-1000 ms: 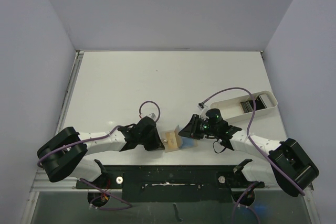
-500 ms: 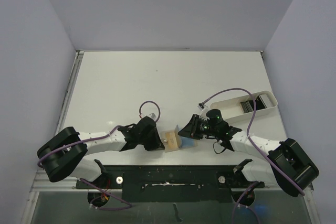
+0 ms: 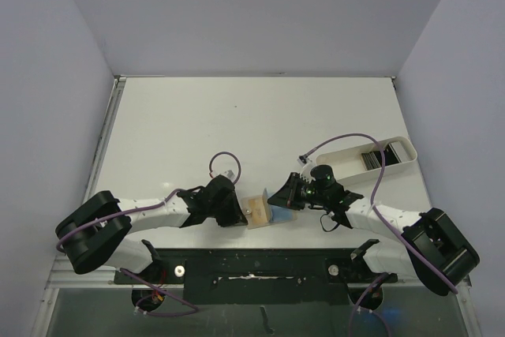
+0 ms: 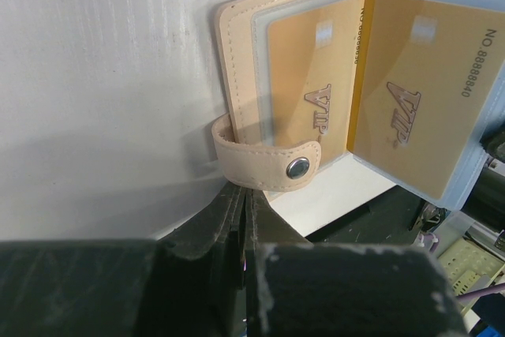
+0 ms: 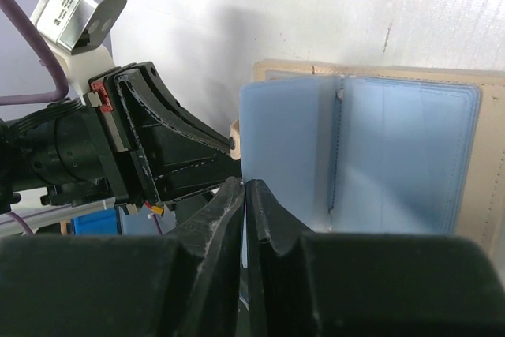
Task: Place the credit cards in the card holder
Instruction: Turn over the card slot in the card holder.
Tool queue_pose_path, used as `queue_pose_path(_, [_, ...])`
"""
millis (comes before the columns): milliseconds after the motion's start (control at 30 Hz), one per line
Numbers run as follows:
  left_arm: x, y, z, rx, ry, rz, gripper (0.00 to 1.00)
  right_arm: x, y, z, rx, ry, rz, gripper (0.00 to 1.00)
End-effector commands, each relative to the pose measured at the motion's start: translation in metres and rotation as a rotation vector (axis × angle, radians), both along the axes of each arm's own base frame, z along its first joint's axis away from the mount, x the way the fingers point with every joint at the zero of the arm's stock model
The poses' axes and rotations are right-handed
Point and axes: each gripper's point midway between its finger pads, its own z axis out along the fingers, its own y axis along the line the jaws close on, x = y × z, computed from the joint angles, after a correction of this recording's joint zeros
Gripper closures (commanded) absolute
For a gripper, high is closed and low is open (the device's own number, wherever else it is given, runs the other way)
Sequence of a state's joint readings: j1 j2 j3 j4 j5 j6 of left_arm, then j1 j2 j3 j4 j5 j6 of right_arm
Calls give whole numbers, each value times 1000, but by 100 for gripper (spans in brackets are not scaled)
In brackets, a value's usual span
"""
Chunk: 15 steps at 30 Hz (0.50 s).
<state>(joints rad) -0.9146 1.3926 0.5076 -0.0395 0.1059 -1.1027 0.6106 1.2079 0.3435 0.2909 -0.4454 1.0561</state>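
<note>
The card holder (image 4: 237, 45) is pale tan with matching stitching, a silver snap stud (image 4: 297, 167) and light blue translucent sleeves (image 5: 394, 163). Two gold cards (image 4: 410, 100) inside carry VIP lettering. At the right of the top view, dark grey credit cards (image 3: 377, 157) lie in a white tray (image 3: 343, 154). The tabletop (image 3: 237, 116) is white, the left end effector (image 4: 243, 195) and right end effector (image 5: 246, 191) are black, and the cables (image 3: 347, 133) are purple.

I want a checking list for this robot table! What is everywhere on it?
Surface: white table.
Job's things: card holder open between the arms, gold VIP cards in its sleeves; dark credit cards in the white tray.
Clutter: nothing seen.
Grippers: left gripper shut at the holder's strap; right gripper shut on one of its blue sleeve pages.
Cables: purple cables loop over both arms.
Surroundings: plain grey walls.
</note>
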Motion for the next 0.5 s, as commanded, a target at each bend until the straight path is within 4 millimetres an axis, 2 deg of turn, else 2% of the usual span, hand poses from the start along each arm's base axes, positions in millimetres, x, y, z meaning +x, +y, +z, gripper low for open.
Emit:
queue_pose_path(0, [4,0,-3,14,-23,-4,100,2,6,11,47,-45,12,95])
queue_pose_path(67, [4,0,-3,14,-23,-3,100,0,8,11,65,-44,20,100])
queue_pose_path(233, [6,-2,-1,11,-29,-4,100,1,10,12,84,-42,12,100])
queue_pose_path(467, [6,-1,-1,21,-30,-5,100,3,-9,-17,-108,27,-37,91])
